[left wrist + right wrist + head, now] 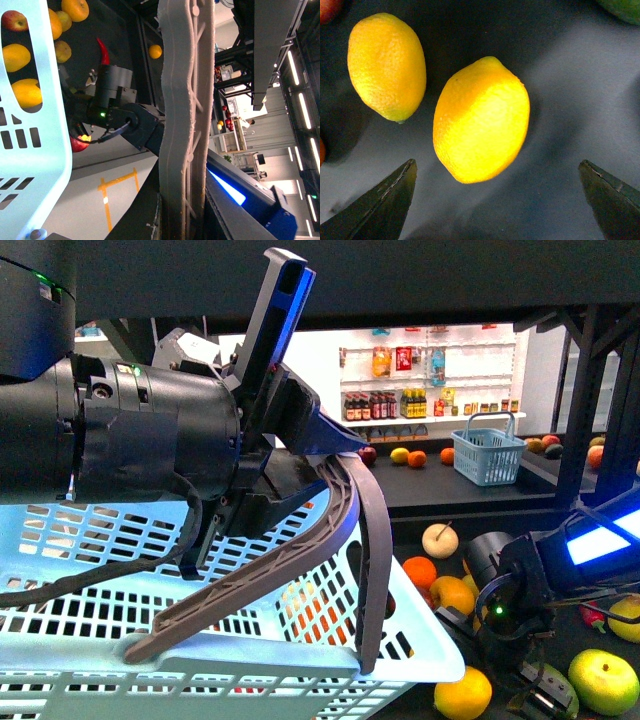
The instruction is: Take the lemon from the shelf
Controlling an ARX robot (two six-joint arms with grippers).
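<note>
In the right wrist view a bright yellow lemon (480,120) lies on the dark shelf deck (565,100), with a second lemon (386,66) close beside it. My right gripper (496,162) hangs open just over the nearer lemon, its dark fingertips (390,195) wide apart on either side and touching nothing. In the front view the right arm (520,590) reaches down among the fruit at the lower right. My left gripper (305,455) is shut on the grey-brown basket handle (340,530) of a light blue basket (200,660); the handle (185,125) fills the left wrist view.
On the deck near the right arm lie an orange (420,570), a pale apple (440,539), a yellow-green fruit (603,680) and a red chilli (592,615). A small blue basket (488,455) and more fruit stand on a far counter. A black upright (580,420) rises at the right.
</note>
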